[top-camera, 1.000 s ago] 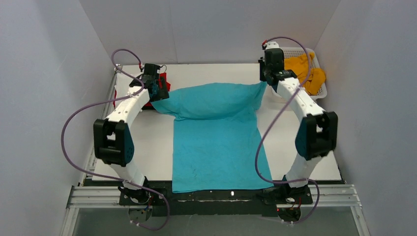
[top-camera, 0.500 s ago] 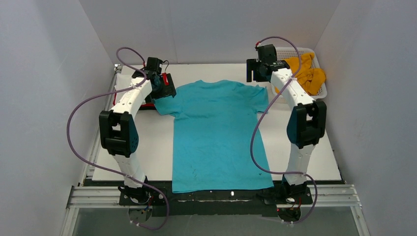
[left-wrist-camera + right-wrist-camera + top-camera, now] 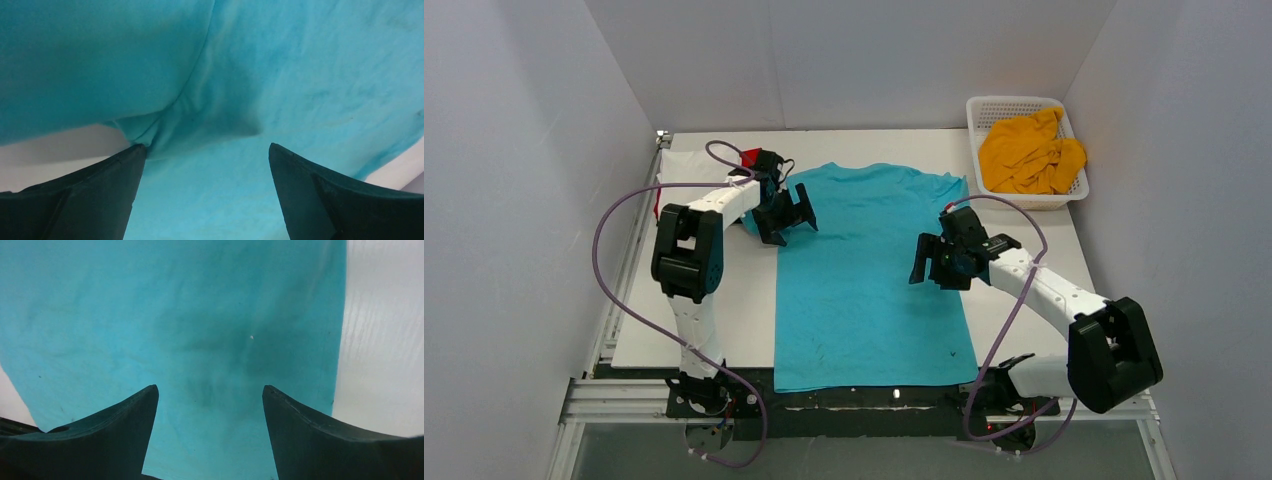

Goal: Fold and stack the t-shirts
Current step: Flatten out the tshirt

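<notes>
The turquoise t-shirt (image 3: 864,270) lies spread flat in the middle of the table, collar at the far side, hem at the near edge. My left gripper (image 3: 790,215) is open and empty, low over the shirt's left armpit; the left wrist view shows the sleeve seam (image 3: 165,125) between my jaws. My right gripper (image 3: 932,268) is open and empty over the shirt's right side edge (image 3: 340,340). A mustard-yellow shirt (image 3: 1029,152) lies crumpled in the basket. A bit of red shirt (image 3: 750,157) shows behind my left arm. The white and black shirts are not told apart in view.
The white lattice basket (image 3: 980,108) stands at the far right corner. White cloth (image 3: 686,167) lies at the far left beside the red shirt. The table's near edge (image 3: 864,395) has a black rail. White walls close in on three sides.
Both grippers have let go of the shirt's shoulders and opened. The shirt now lies flat. The left gripper moved to the armpit; the right arm swung down to the shirt's right edge.
</notes>
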Available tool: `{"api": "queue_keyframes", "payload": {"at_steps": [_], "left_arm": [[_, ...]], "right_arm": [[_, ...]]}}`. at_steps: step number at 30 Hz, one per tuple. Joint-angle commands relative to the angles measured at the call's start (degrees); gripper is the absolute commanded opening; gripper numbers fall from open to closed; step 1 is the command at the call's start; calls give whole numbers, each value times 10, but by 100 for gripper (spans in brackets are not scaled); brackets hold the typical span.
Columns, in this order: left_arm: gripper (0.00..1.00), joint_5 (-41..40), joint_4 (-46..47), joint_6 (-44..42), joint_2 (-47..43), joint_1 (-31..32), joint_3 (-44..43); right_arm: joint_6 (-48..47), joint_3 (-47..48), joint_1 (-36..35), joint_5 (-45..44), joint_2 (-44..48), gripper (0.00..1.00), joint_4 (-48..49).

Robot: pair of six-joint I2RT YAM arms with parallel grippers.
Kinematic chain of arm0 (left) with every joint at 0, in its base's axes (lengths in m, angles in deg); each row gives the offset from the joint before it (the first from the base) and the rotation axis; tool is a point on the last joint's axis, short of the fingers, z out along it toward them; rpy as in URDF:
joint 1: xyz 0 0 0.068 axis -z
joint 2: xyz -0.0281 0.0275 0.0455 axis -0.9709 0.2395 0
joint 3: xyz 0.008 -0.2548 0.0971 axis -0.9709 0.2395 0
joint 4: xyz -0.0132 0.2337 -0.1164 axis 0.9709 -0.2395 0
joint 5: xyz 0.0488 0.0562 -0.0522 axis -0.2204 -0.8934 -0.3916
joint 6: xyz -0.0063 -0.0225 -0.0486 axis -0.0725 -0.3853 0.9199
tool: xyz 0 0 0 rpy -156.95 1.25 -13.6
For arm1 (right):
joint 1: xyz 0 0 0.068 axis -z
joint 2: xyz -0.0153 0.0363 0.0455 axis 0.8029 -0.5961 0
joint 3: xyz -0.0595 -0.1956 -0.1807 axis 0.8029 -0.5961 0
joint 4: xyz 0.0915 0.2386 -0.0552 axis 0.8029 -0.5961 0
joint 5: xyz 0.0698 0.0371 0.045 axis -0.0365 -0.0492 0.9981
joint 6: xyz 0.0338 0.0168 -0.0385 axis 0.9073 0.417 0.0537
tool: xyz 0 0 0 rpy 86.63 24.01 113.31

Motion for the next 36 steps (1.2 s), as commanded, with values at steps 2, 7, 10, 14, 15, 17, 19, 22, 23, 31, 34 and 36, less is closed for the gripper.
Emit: {"api": "queue_keyframes", "payload": {"at_steps": [2, 7, 10, 14, 15, 17, 19, 22, 23, 31, 34, 36], "left_arm": [[98, 34, -54, 18, 26, -2, -7], [98, 43, -55, 42, -12, 9, 68], [98, 32, -55, 67, -72, 37, 161], [98, 4, -59, 100, -156, 114, 266], [98, -9, -62, 115, -177, 133, 290], [98, -13, -56, 158, -219, 170, 337], [98, -27, -45, 210, -258, 208, 374], [98, -49, -5, 278, -295, 267, 410], [98, -52, 26, 293, -297, 284, 413], [98, -12, 111, 272, -141, 367, 253], [98, -4, 74, 248, -125, 375, 194], [98, -23, 58, 231, -152, 376, 193]], "right_arm": [[55, -5, 1, 13, -35, 84, 65], [58, 47, 25, 27, -140, 84, 55], [50, 100, 47, 48, -205, 83, 37], [21, 217, 72, 58, -296, 83, -9], [12, 255, 77, 64, -322, 83, -26], [-10, 337, 79, 73, -370, 83, -47], [-31, 410, 80, 86, -415, 82, -62], [-62, 532, 79, 109, -487, 82, -89], [-75, 575, 79, 117, -519, 82, -91], [-126, 798, 71, 175, -646, 82, -86], [-141, 824, 70, 186, -637, 82, -102], [-169, 836, 71, 158, -611, 82, -130]]}}
